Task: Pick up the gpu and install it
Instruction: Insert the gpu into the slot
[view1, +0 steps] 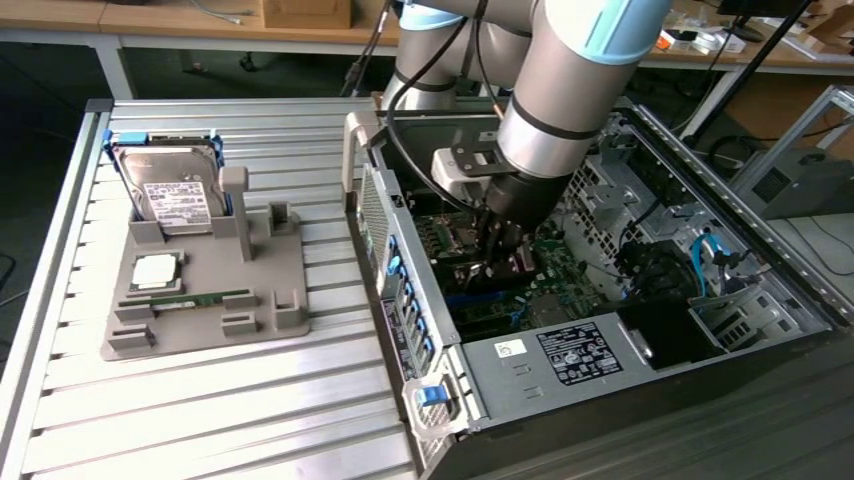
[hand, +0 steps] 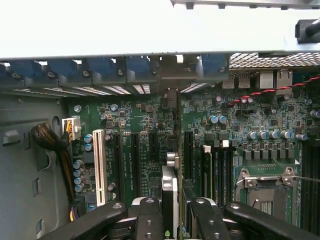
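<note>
Gripping the gpu (hand: 169, 197) edge-on between its fingers, the pincer (view1: 505, 262) is hanging inside the open computer case (view1: 747, 330), just above the motherboard (hand: 145, 125). Installing is underway; seating calls for lining the card up with a slot.

The tool (view1: 505, 262) hangs inside the computer case (view1: 561, 360), with the parts holder (view1: 200, 300) at the exterior view's left.

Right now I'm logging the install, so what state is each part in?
gpu: held edge-on in the claw, above the motherboard slots.
claw: shut on the gpu, inside the case.
computer case: lying open, side panel off.
hard drive: standing in the grey holder.
memory stick: lying in the holder.
</note>
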